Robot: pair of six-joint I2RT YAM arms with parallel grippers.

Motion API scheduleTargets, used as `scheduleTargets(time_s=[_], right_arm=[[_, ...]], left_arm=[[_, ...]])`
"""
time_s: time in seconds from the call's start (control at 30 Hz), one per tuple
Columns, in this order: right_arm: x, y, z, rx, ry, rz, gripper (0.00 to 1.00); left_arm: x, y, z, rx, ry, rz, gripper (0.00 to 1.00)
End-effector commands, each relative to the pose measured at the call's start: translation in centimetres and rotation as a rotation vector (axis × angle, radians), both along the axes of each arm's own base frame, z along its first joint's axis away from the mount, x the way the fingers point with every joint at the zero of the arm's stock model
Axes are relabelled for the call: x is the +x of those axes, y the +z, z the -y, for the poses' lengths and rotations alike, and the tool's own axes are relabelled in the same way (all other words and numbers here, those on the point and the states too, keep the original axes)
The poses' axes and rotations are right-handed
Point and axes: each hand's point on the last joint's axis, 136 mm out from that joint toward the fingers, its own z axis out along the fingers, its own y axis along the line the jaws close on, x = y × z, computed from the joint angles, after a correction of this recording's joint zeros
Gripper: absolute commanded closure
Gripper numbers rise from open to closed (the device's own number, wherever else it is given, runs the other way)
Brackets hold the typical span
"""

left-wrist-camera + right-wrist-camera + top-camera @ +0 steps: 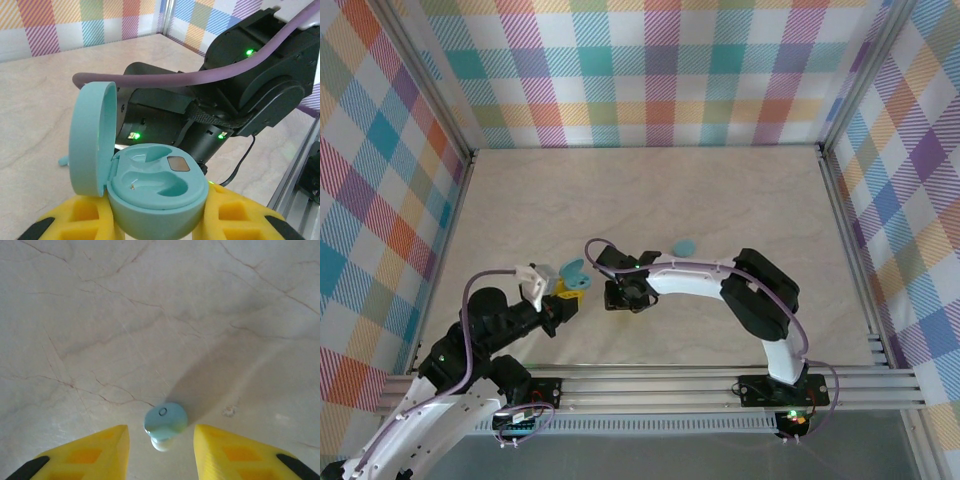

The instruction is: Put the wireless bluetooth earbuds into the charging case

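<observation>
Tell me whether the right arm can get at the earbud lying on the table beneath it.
Probably yes. The right pincer is open, its yellow fingers either side of the earbud, with nothing between them and bare table around it. The left pincer grips the charging case.

pale table top (650,200), smooth like stone, with thin brown lines like little cracks. shut in on three sides by walls full of squares: back wall (660,70), left wall (380,200), right wall (920,200). pink, orange, yellow, blue, green and purple stripes on white. grey metal posts (420,78) up the back corners. ends at the near side in a long silver metal rail (660,392) with grooves. below that, a plain grey strip (720,450). bright, even light all over, with soft grey shadows on the stone.
</observation>
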Motion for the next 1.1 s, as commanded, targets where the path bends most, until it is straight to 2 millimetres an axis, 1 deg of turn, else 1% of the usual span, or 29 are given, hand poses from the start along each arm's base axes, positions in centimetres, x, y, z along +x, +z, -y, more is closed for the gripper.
scheduleTargets(time_s=[0.0, 0.2, 0.4, 0.5, 0.6, 0.67, 0.8, 1.0, 1.07], right_arm=[[-0.1, -0.3, -0.3, -0.022, 0.003, -0.015, 0.6], [0.0, -1.2, -0.3, -0.072, 0.018, -0.033, 0.64], [-0.1, -2.3, 0.4, -0.149, 0.038, -0.05, 0.71], [-0.3, -2.6, 0.6, -0.16, 0.05, -0.056, 0.75], [-0.1, -2.3, 1.1, -0.146, 0.048, -0.052, 0.79], [0.6, -1.9, 1.9, -0.118, 0.029, -0.046, 0.81], [2.2, -0.2, 4.1, -0.053, 0.01, -0.009, 0.85], [4.2, 3.1, 7.9, 0.026, 0.008, 0.045, 0.89], [5.0, 4.6, 9.2, 0.049, -0.012, 0.069, 0.89]], left_arm=[[-0.3, 0.6, -0.5, 0.003, 0.008, 0.033, 1.0], [-0.5, 0.6, -1.0, -0.002, 0.024, 0.042, 1.0], [-0.5, 0.7, -1.0, -0.009, 0.023, 0.041, 1.0], [-0.5, 0.6, -1.0, -0.008, 0.024, 0.041, 1.0], [-0.5, 0.7, -0.9, -0.012, 0.021, 0.04, 1.0], [-0.6, 0.8, -0.8, -0.017, 0.01, 0.042, 1.0], [-1.0, 1.3, 0.3, -0.052, -0.05, 0.061, 1.0], [-1.6, 2.6, 2.7, -0.116, -0.188, 0.133, 1.0], [-1.8, 2.8, 3.4, -0.118, -0.234, 0.159, 1.0]])
